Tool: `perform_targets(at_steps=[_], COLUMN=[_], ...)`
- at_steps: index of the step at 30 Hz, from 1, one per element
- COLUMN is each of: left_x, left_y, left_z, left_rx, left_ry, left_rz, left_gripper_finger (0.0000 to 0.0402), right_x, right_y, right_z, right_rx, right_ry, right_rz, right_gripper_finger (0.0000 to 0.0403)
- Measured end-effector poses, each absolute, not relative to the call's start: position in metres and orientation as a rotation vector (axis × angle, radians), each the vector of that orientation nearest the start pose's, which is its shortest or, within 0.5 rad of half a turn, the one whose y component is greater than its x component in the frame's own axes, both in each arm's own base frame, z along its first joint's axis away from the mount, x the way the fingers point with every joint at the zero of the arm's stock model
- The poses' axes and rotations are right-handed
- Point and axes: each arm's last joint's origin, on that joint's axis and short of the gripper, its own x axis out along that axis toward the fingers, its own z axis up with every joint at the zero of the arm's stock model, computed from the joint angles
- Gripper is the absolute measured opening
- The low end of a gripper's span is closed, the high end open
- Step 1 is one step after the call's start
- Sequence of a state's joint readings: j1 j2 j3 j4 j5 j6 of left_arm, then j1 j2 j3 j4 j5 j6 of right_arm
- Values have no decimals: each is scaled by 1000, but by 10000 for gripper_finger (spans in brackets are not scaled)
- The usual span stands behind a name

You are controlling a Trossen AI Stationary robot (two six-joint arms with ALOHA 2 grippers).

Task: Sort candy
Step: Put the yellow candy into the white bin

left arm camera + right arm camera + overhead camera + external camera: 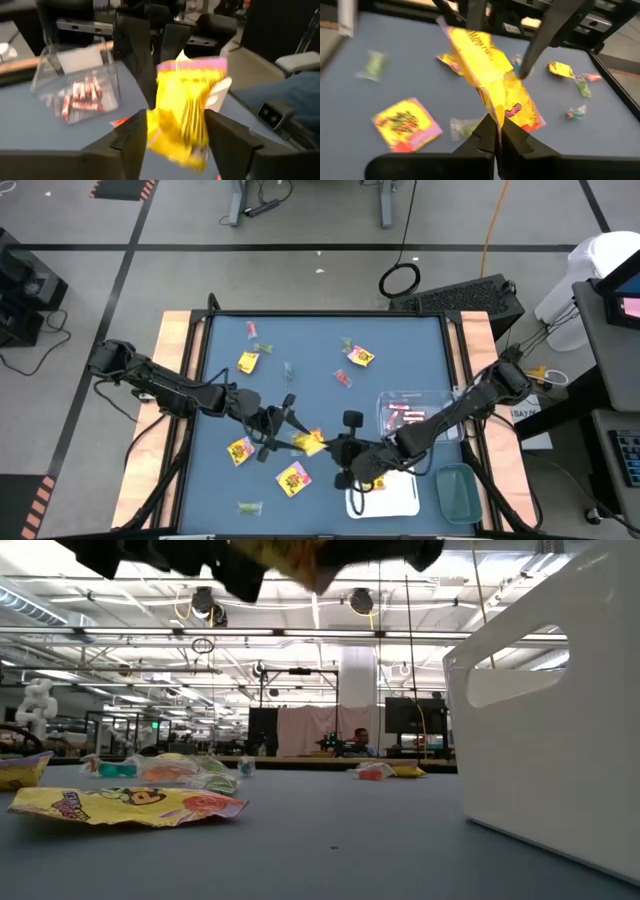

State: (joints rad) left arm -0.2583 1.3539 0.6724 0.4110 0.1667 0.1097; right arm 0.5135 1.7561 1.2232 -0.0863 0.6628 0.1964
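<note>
Mid-table, above the blue table (300, 395), a yellow packet (309, 442) hangs between both arms — the right gripper (498, 131) has its fingers pinched tight on one edge; the left gripper (175, 134) stands spread either side of the other end, jaws apart; more candy lies scattered around, pink sticks sit in the clear tray (432, 402).
</note>
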Motion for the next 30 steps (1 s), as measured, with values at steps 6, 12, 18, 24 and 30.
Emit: perform_targets(at_steps=[6,12,18,24,30], left_x=[261,254,254,254,254], left_y=[-85,-92,-91,-91,-92], left_z=[248,253,251,251,251], left_rx=[127,130,138,143,143], left_ry=[164,154,172,182,180], left_rz=[-419,-445,-427,-414,-417], left_gripper_finger=[261,278,279,279,279], right_x=[318,300,291,274,260], right_y=[193,207,214,221,233], right_z=[261,277,286,300,302], right_rx=[-141,-99,6,-5,-96], right_ry=[461,405,303,259,256], right_rz=[-100,-79,-227,-238,-208], right_gripper_finger=[1,1,1,1,1])
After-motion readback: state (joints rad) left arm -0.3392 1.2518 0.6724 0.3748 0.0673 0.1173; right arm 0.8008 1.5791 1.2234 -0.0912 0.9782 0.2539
